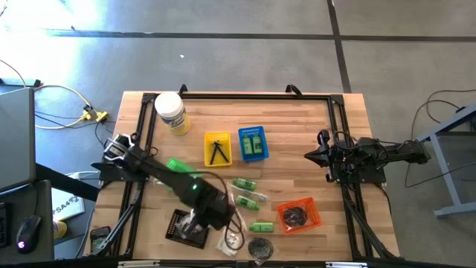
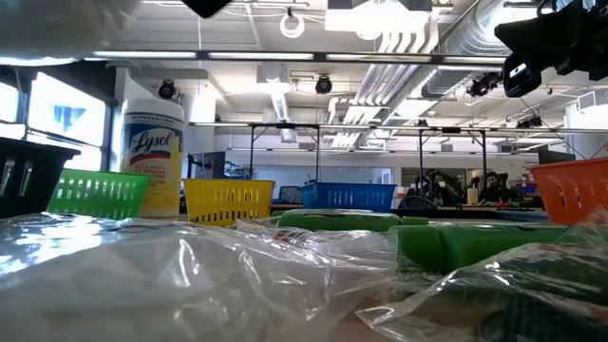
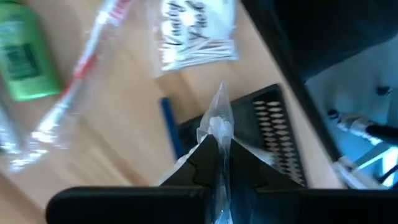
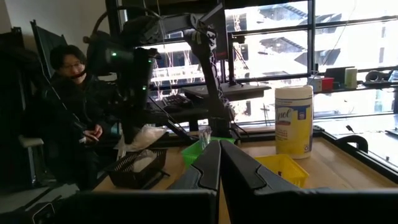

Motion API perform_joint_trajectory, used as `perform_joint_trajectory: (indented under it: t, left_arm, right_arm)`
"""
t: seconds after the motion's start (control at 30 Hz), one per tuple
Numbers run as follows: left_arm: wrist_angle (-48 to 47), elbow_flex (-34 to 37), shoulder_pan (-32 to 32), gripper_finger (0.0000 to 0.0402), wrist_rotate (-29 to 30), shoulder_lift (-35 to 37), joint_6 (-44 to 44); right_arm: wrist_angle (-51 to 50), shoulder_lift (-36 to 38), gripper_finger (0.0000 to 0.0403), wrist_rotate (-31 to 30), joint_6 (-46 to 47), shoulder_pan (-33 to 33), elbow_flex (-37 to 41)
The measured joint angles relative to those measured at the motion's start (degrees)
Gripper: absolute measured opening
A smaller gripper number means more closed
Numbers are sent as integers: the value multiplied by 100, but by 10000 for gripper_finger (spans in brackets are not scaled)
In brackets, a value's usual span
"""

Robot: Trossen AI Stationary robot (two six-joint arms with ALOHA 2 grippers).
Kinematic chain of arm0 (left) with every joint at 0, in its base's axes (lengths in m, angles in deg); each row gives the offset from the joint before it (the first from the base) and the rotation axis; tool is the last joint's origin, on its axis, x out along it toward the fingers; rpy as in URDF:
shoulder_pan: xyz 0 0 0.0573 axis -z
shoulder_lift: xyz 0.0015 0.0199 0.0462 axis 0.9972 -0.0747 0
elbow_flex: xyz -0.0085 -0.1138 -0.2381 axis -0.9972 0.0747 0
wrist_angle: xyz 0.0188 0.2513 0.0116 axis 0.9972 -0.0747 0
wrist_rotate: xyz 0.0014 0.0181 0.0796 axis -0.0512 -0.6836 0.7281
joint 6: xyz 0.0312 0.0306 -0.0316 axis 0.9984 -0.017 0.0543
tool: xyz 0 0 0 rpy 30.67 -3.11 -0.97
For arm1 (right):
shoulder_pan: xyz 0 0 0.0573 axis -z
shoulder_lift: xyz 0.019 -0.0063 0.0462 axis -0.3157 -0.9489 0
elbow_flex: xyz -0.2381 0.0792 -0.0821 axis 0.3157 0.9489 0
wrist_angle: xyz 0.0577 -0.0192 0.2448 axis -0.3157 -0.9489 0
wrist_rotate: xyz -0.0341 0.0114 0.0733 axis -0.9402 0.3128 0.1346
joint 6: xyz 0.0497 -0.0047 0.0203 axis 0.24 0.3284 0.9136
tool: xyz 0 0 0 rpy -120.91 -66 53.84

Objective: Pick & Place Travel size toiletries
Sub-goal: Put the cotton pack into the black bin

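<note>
The left gripper (image 3: 219, 149) pinches a clear packet (image 3: 216, 121) by its edge above the black tray (image 3: 273, 134), apparently to drop it in. The right gripper (image 4: 219, 163), fingers pressed together, waits at the worktop's (image 1: 297, 123) right side.

Yellow basket (image 1: 218, 148), blue basket (image 1: 253, 143), orange basket (image 1: 299, 215), green bottles (image 1: 244, 184).

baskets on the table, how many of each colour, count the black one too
Yellow basket: 1
Blue basket: 1
Orange basket: 1
Green basket: 1, partly under the left arm
Black basket: 1
Total: 5
</note>
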Motion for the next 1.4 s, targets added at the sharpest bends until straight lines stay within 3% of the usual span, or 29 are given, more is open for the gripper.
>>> perform_joint_trajectory:
  t: [0.2, 0.5, 0.77, 1.17, 1.4]
  left_arm:
    - [534, 0, 582, 11, 230, -1, -1408]
    - [523, 288, 950, 12, 1101, -1, -3412]
    - [549, 1085, 976, 12, 1299, -1, -3965]
    - [960, 1633, 978, 16, 956, -3, -4211]
    - [1154, 1633, 977, 79, 845, -3, -4205]
  right_arm:
    - [-1, 0, 2, -2, 2, 0, 1]
    - [2, 0, 2, 3, 2, 0, 2]
    - [13, 0, 2, 7, 2, 0, 0]
    - [26, 0, 2, -19, 2, 2, 2]
    - [22, 0, 2, -17, 2, 1, 0]
